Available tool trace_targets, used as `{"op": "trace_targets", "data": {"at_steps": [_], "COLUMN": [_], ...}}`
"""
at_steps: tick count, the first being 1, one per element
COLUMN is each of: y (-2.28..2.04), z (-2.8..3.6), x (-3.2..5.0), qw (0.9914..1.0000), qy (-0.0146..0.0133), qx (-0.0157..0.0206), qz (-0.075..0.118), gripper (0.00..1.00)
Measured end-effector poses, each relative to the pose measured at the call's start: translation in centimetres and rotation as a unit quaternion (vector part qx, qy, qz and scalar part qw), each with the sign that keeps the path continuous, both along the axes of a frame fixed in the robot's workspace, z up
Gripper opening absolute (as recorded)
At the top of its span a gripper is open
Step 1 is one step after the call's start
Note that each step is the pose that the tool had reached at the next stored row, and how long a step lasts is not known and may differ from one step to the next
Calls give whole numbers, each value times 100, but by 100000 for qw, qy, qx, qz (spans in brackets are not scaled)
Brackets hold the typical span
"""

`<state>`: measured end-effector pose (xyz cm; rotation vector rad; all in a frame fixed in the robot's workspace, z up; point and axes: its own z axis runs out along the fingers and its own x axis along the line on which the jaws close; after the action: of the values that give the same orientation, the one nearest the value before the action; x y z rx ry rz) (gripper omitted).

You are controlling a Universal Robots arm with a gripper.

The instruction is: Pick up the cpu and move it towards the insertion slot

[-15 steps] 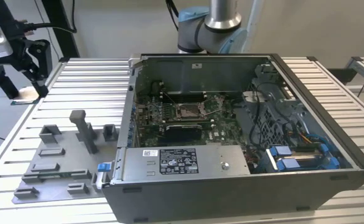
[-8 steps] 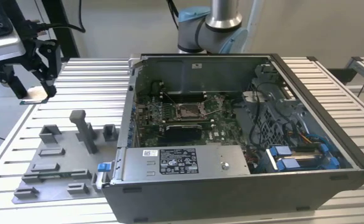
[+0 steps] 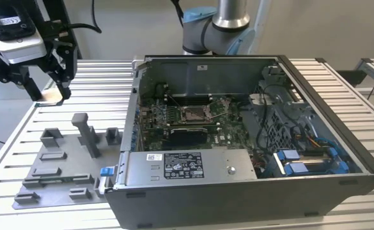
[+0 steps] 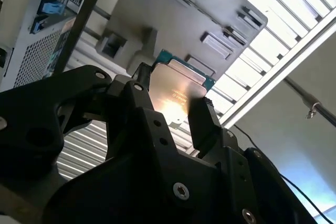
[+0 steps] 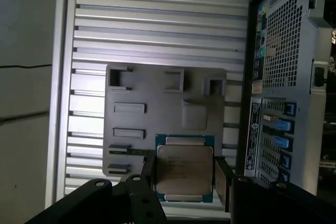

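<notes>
- We see the tool (image 3: 51, 98) raised above the slatted tabletop (image 3: 94, 91) at the exterior view's left, near the grey fixture plate (image 3: 59, 165).
- Its two fingers are closed on opposite edges of the cpu (image 5: 184, 167), which sits flat between them in both wrist views, lifted off the plate.
- The insertion slot (image 3: 195, 113) lies inside the open computer case (image 3: 238, 191), well apart from the cpu.
</notes>
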<state>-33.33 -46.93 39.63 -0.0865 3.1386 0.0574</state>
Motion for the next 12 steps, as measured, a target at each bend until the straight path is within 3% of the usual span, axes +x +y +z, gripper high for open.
{"op": "trace_targets", "data": {"at_steps": [12], "y": [0], "z": [0], "x": [237], "qw": [100000], "qy": [0], "qx": [2], "qz": [-1], "gripper": [0]}}
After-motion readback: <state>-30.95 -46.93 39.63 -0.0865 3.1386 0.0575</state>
